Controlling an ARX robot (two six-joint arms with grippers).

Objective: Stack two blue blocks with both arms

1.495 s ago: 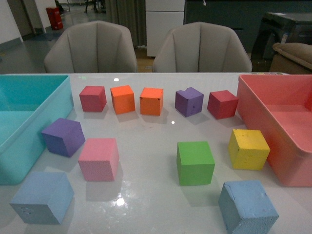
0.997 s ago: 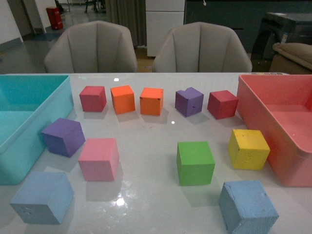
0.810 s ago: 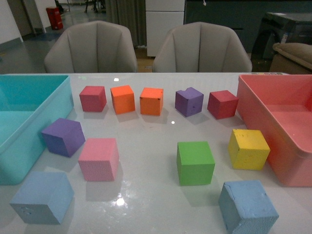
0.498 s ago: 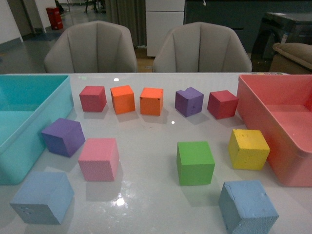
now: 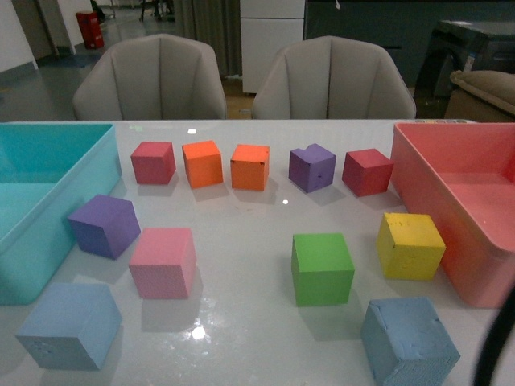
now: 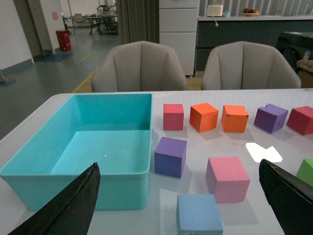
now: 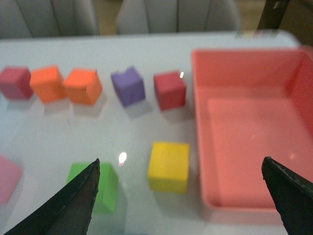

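White desk (image 5: 241,213), glossy. Turquoise bin (image 5: 40,249) on its left side, pink bin (image 5: 426,189) on its right.

Two blue blocks sit on the desk at the near edge, well apart, unstacked:
- left blue block (image 5: 71,326) just in front of the turquoise bin's near corner, near the pink cube (image 5: 163,261)
- right blue block (image 5: 409,342) in front of the green cube (image 5: 322,268) and yellow cube (image 5: 410,245), turned slightly askew

Left tool (image 6: 177,164): fingers spread wide, gripping nothing, raised above the near desk. Right tool (image 7: 180,160): fingers spread wide, gripping nothing, picture blurred. Dark sliver of right arm (image 5: 492,354) at the front view's lower right corner
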